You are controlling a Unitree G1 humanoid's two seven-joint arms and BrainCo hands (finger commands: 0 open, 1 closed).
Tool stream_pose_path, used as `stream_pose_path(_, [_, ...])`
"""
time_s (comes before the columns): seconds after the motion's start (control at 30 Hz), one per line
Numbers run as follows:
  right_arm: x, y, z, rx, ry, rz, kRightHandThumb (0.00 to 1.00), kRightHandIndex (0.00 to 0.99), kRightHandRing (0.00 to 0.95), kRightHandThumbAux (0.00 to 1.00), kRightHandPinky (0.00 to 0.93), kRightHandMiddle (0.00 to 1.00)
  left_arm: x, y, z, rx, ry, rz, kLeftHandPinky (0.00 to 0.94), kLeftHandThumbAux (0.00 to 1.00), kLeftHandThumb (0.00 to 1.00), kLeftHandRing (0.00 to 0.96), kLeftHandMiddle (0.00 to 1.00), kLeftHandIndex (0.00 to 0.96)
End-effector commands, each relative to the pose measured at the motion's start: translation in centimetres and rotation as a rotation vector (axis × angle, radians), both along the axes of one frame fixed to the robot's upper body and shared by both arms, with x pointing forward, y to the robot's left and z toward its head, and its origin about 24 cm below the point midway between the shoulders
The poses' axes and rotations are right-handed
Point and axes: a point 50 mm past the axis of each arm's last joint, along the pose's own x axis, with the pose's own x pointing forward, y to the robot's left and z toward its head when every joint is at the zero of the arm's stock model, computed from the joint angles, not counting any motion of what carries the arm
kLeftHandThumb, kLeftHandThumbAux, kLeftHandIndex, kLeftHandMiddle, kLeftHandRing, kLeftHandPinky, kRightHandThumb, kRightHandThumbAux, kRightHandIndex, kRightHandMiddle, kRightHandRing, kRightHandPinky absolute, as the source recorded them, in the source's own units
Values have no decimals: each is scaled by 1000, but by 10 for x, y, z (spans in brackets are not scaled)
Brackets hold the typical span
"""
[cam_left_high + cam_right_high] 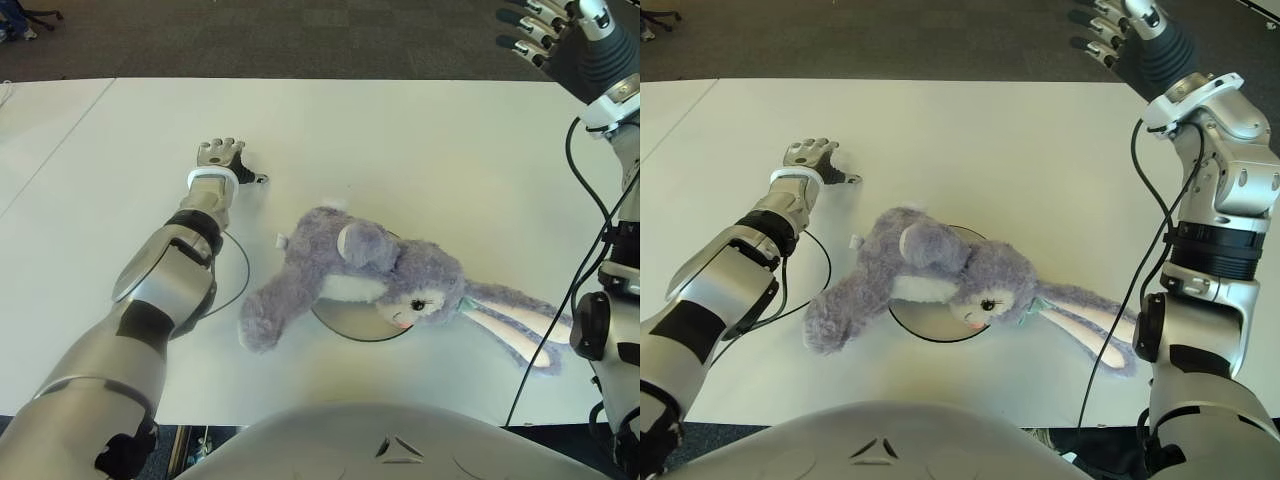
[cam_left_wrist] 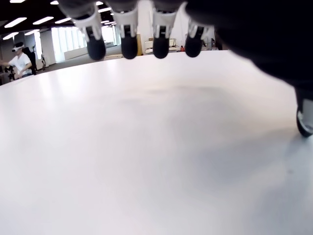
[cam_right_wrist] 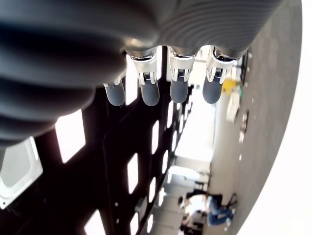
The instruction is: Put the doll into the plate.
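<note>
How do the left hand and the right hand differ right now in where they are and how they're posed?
The left hand is low over the white table, on the robot's left of the doll and plate; the right hand is raised high, beyond the table's far right edge. The left arm stretches forward along the table; the right forearm points upward. Both hands have relaxed, open fingers and hold nothing; neither touches the doll.

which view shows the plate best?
Right eye view: the plate shows its dark rim and grey inside below the doll, which covers most of it. Left eye view shows a similar sliver, a little less. Neither wrist view shows it; left hand and right hand hold nothing.
</note>
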Motion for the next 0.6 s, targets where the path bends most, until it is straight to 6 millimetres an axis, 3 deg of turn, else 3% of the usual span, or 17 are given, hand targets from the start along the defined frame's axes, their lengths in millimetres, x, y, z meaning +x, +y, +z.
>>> stream_pose_path(0.03, [1, -85, -35, 44, 37, -245, 0, 44, 0, 530, 0, 31, -60, 12, -83, -28, 316, 43, 0, 470, 0, 19, 0, 0])
stream_pose_path(0.2, [-6, -106, -46, 129, 45, -323, 0, 74, 0, 590, 0, 49, -61, 15, -83, -55, 286, 59, 0, 479, 0, 23, 0, 0])
stream_pose_path(0.6, [-11, -127, -60, 296, 63, -462, 0, 56, 9, 625, 8, 49, -62, 22, -81, -154, 218, 114, 0, 506, 0, 16, 0, 0])
